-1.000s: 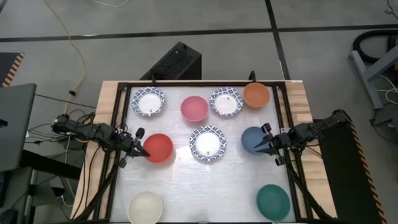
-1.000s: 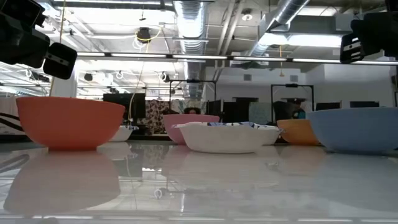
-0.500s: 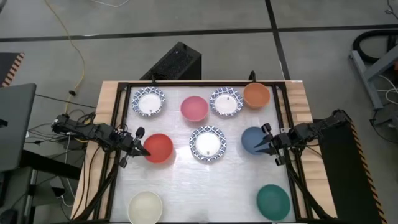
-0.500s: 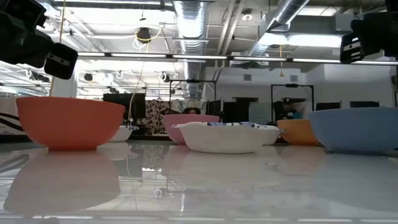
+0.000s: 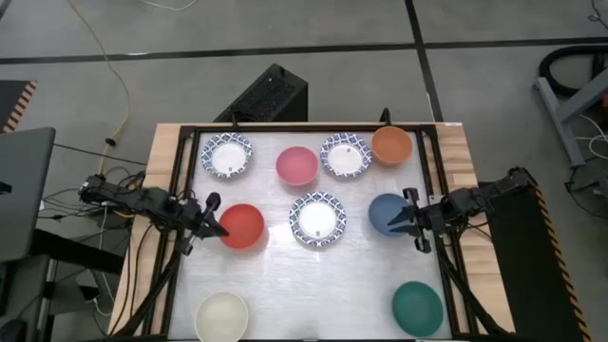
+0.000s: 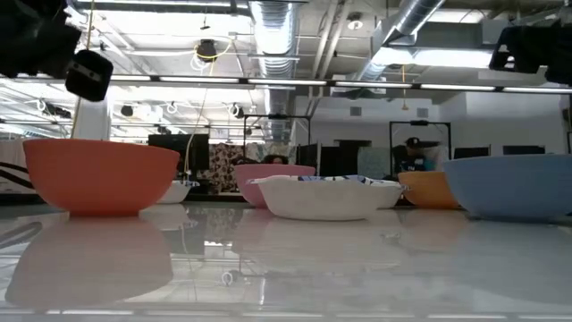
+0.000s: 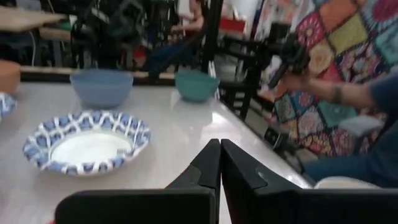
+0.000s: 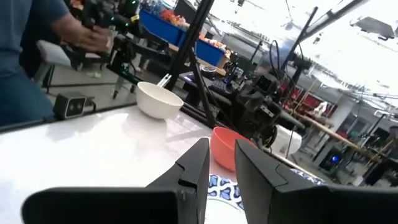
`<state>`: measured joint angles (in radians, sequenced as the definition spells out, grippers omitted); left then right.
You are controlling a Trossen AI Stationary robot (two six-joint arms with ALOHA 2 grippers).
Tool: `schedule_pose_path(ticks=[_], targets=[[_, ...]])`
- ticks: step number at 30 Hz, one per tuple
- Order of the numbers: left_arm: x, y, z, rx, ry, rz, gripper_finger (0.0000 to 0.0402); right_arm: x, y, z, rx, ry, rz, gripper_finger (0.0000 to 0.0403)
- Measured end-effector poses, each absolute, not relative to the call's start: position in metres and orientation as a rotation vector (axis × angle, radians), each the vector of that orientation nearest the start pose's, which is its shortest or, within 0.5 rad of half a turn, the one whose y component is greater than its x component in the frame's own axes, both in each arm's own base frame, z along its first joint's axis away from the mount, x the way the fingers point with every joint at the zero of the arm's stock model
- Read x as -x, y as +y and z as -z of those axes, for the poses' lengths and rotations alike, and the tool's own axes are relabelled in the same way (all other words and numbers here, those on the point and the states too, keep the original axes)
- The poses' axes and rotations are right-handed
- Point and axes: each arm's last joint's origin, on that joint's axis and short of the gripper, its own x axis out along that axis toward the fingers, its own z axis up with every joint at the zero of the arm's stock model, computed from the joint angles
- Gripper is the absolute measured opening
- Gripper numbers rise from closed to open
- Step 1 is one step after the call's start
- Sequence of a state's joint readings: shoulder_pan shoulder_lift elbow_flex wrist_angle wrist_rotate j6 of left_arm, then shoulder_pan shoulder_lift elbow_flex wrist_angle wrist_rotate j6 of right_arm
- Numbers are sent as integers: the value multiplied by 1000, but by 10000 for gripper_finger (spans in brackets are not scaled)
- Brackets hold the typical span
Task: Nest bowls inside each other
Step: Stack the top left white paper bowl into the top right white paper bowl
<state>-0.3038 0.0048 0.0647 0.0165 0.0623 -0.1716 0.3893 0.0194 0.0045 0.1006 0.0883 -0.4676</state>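
Several small bowls stand on their bases, apart from one another, on the white table (image 5: 285,275). Along the far side are a white one with a blue rim (image 5: 227,156), a pink one (image 5: 296,165), another white and blue one (image 5: 345,156) and an orange one (image 5: 391,145). In the middle row are the red bowl (image 5: 243,226), a third white and blue bowl (image 5: 317,219) and the blue bowl (image 5: 384,211). Cream (image 5: 222,316) and teal (image 5: 418,308) sit at the near side. My left gripper (image 5: 224,234) is shut, level, above the red bowl's left rim. My right gripper (image 5: 390,228) stands open, level, above the blue bowl.
A black frame (image 5: 190,133) runs along the table's far, left and right sides. A dark box (image 5: 269,95) stands beyond the far edge. A person (image 7: 348,99) holding handles sits beyond the near edge. Bare table (image 5: 313,294) lies between the cream and teal bowls.
My right gripper has rolled about its own pointing line while staying in place above the blue bowl. My left gripper has tipped its fingers up a little above the red bowl. No bowl has moved.
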Motion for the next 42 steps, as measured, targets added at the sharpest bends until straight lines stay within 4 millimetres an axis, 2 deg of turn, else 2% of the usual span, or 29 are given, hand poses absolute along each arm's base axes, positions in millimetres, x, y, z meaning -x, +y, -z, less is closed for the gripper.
schedule_pose_path(ticks=[10,15,19,26,30,36,42], targets=[[-86,-27,-203,203,-213,335,0,-92,35,-173,174,-112,-303,97],[-85,-27,-209,196,-278,324,0,-92,35,-173,137,-103,-305,97],[-86,-24,-209,231,-282,243,0,-92,35,-173,127,-107,-302,97],[-86,-19,-209,207,-297,67,0,-91,35,-179,-201,-114,-316,97],[-86,-16,-210,222,-313,-29,3,-90,33,-186,-301,-188,-267,97],[-86,-16,-211,227,-314,-31,34,-87,26,-199,-342,-335,-109,97],[-85,-16,-216,217,-363,-34,87,-85,21,-212,-280,-372,33,97]])
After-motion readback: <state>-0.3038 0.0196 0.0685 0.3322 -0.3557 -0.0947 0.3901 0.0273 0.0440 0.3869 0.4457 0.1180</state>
